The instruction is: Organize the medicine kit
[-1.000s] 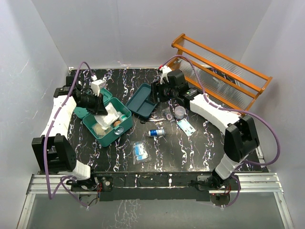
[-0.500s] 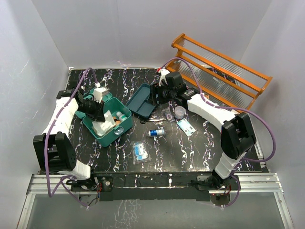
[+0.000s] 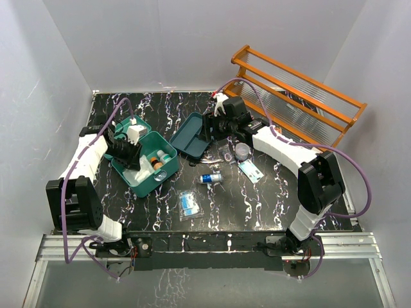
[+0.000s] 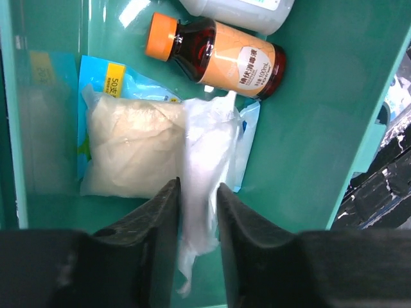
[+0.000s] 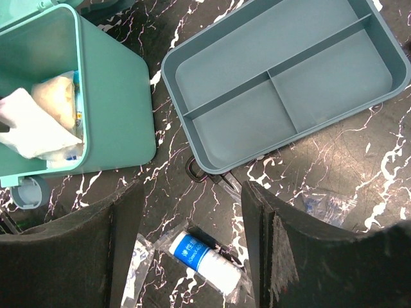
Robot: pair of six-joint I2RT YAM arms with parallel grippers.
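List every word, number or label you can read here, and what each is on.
"100mL": label of the brown bottle; the Chinese characters next to it read "碘伏消毒液".
"50": yellow patch on the blue packet; what follows is unreadable.
White bottle and small blue-labelled bottle: print too small to read.

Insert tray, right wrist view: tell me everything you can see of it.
The insert tray is teal-green, plastic-looking, rectangular with rounded corners and a raised rim. Dividers make one long compartment and two shorter ones, all empty. It lies open side up on the black marbled table, beside the medicine kit with a gap between. The right arm's open fingers hang over its near corner, seemingly clear of it.
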